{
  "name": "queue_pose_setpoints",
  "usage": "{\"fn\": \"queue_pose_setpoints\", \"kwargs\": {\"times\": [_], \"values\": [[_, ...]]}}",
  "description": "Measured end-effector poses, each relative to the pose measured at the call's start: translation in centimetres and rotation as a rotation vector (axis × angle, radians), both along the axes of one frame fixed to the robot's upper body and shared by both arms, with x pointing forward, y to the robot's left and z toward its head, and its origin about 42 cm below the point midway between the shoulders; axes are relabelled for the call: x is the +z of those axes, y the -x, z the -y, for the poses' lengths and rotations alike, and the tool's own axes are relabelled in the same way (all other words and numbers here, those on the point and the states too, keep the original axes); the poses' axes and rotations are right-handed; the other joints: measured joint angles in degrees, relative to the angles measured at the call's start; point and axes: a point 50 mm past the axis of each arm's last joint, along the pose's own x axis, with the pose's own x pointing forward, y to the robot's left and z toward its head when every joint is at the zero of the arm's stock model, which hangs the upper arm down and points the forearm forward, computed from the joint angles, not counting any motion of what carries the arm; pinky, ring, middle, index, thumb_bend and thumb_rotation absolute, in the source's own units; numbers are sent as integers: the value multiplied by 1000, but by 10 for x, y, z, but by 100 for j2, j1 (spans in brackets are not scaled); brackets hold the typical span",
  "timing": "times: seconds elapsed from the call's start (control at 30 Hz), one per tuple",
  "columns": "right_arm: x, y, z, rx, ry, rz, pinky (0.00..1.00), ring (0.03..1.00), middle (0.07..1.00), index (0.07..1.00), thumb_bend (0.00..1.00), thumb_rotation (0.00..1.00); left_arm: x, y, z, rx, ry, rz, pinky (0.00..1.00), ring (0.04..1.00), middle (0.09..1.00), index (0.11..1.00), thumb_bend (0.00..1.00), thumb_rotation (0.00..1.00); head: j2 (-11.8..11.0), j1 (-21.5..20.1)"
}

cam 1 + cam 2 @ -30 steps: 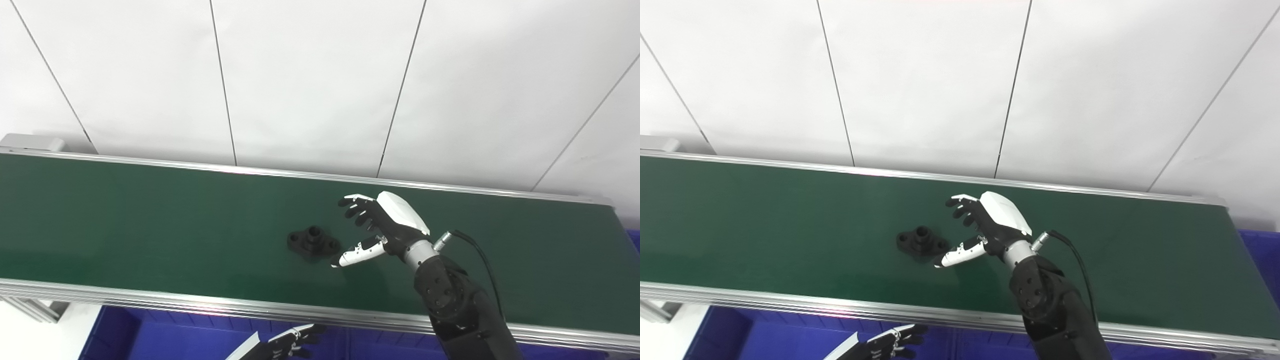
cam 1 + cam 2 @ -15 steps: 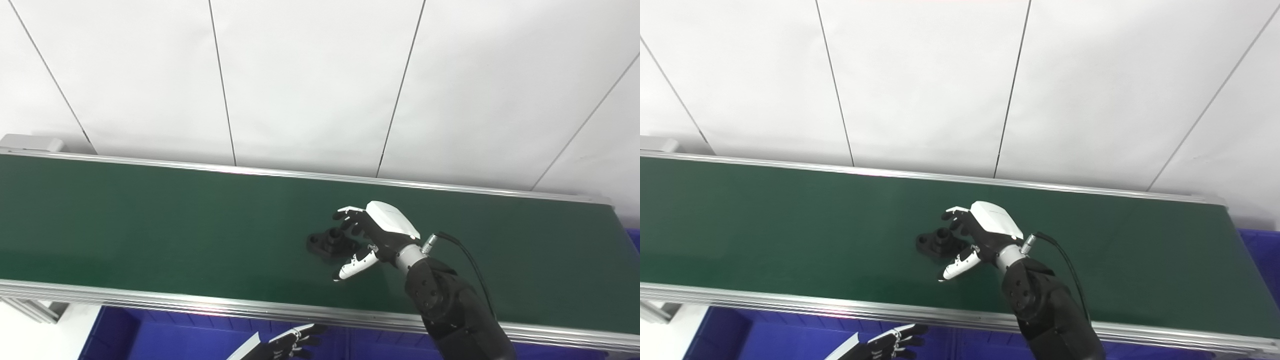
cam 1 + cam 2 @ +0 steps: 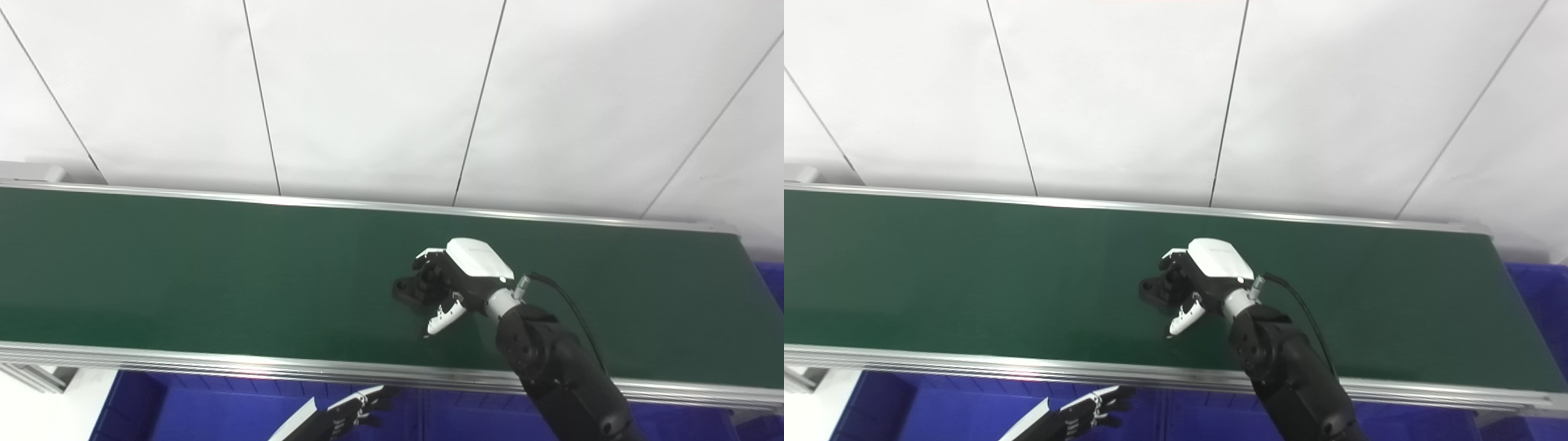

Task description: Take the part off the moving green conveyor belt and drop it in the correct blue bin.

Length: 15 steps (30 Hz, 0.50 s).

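- Left eye view has my right hand [image 3: 456, 278] out over the green conveyor belt [image 3: 184, 275], a bit right of the belt's middle, arm coming up from about 5 o'clock.
- Fingers [image 3: 429, 269] on that hand are curled down over the black part [image 3: 405, 289], and the white-tipped thumb [image 3: 442, 315] sticks out toward 7 o'clock, away from the part on the near side. So it's partly closed around the thing, but I honestly can't tell if there's a real grip or just contact.
- Black part sits on the belt at the hand's 9 o'clock. Only its left end pokes out from under the fingers; the rest is hidden.
- A cable [image 3: 566, 303] runs off the wrist toward 4 o'clock.
- My left hand [image 3: 1090, 411] is low at the bottom edge, around 6 o'clock, below the belt's near rail and in front of the blue bin [image 3: 937, 410]. Fingers look spread and it's holding nothing.
- More blue bin shows at 3 o'clock, past the belt's right end [image 3: 1534, 294].
- White panelled wall [image 3: 367, 92] fills everything from 10 to 2 o'clock.
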Motion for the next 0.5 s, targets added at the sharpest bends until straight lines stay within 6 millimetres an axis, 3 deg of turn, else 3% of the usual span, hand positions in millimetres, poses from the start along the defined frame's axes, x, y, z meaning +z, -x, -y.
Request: {"fn": "queue_pose_setpoints", "kwargs": {"times": [0.1, 0.5], "values": [[-2, 1, 2, 10, 41, 5, 349, 391, 499, 560, 509, 0, 1, -1, 1, 2, 2, 0, 793, 884, 930, 898, 418, 147, 52, 0], [1, 8, 12, 110, 101, 81, 277, 409, 493, 499, 512, 0, 6, -1, 1, 8, 0, -10, 783, 882, 933, 897, 425, 126, 88, -26]]}}
